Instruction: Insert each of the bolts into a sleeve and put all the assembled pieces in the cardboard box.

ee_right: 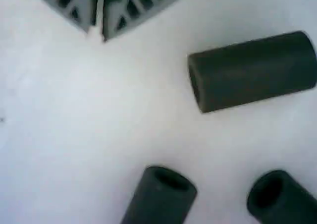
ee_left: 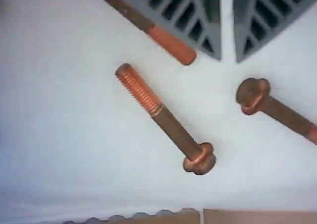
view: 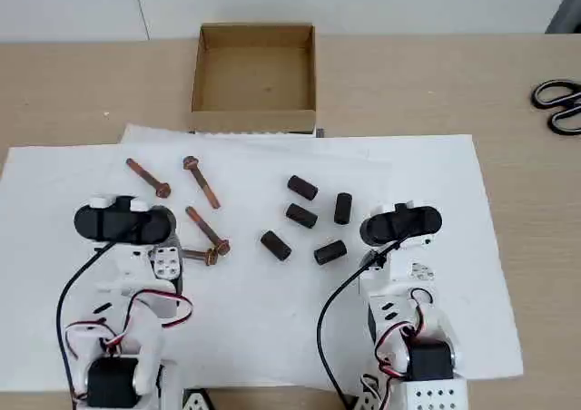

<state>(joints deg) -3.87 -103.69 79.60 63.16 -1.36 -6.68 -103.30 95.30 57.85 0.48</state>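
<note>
- Left gripper (ee_left: 228, 58) noted closed on nothing, over the white paper (view: 436, 201); four bolts (view: 201, 181) scattered near it.
- Right gripper (ee_right: 100, 34) noted closed, nothing held; five sleeves (view: 301, 215) lying just beside it.
- Cardboard box (view: 254, 120) set at the paper's far edge.

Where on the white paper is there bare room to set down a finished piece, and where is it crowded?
Free: the narrow strip between the bolts and the sleeves; the paper between the left arm and right arm. Crowded: around the bolts by the left arm and the sleeves by the right arm.
</note>
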